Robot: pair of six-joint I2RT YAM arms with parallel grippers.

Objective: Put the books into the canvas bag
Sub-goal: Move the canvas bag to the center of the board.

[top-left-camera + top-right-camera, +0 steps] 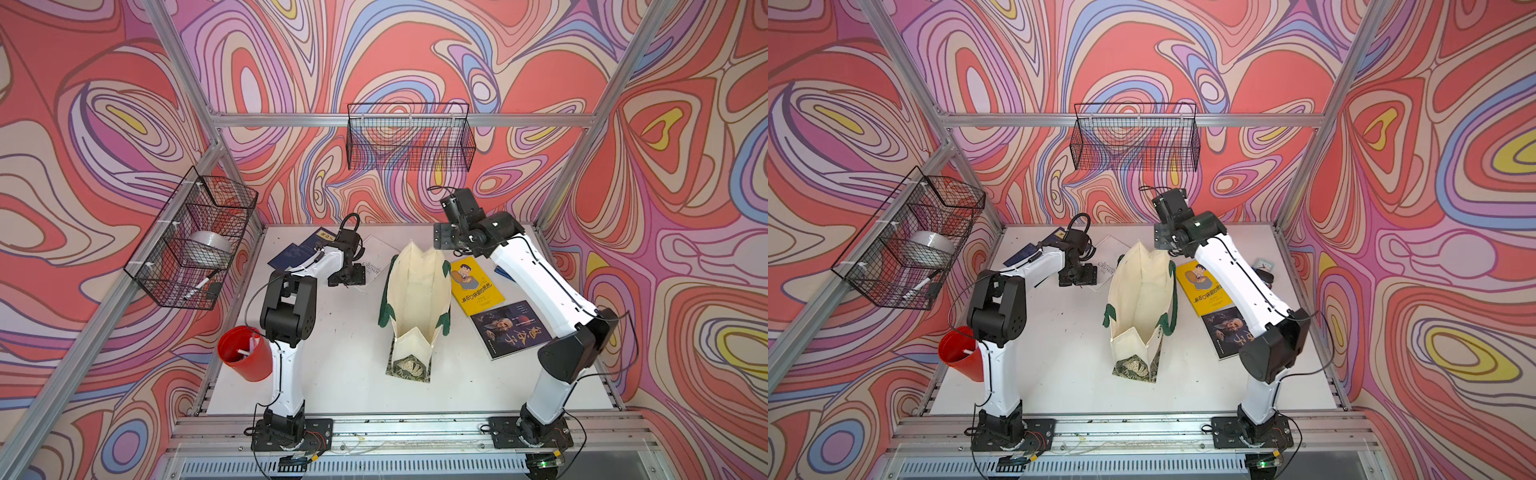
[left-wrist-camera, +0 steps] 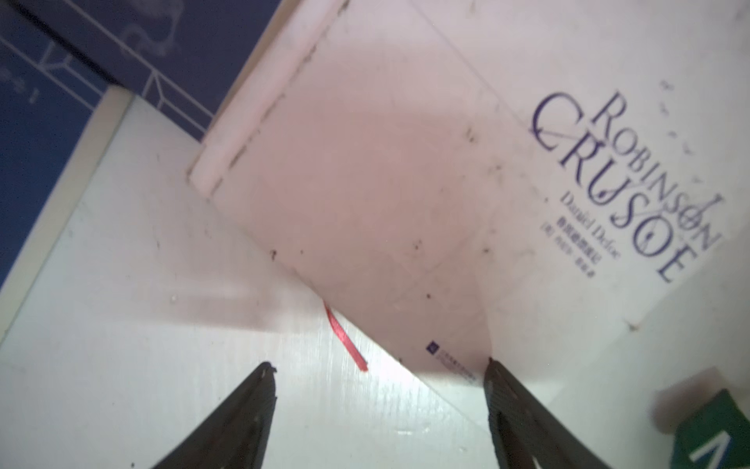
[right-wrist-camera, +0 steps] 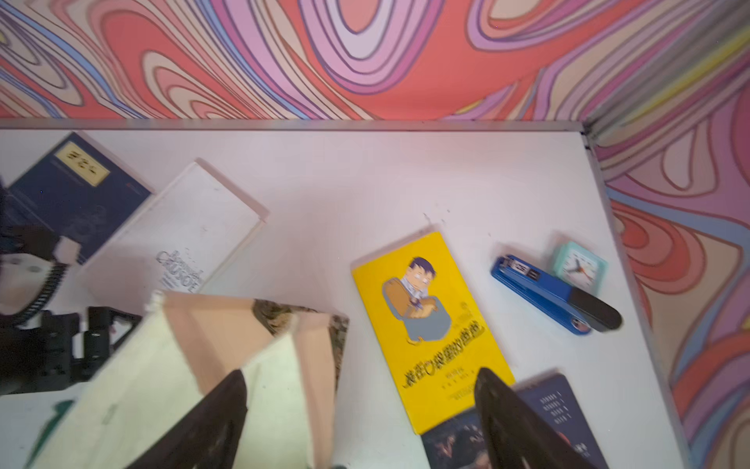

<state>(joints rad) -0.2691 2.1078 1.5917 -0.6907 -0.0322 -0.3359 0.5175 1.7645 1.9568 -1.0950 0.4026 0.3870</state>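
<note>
Left fingers (image 2: 235, 422) hover spread above the white book (image 2: 406, 182)

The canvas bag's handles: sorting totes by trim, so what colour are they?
Dark green; the handles of the canvas bag show best in a top view.

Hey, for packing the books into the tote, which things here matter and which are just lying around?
For the job: canvas bag, white book, yellow book, dark book with man's face, navy book with yellow label, second navy book.
Lying about: blue stapler, small clock, red cup, wire baskets, tape roll.
</note>
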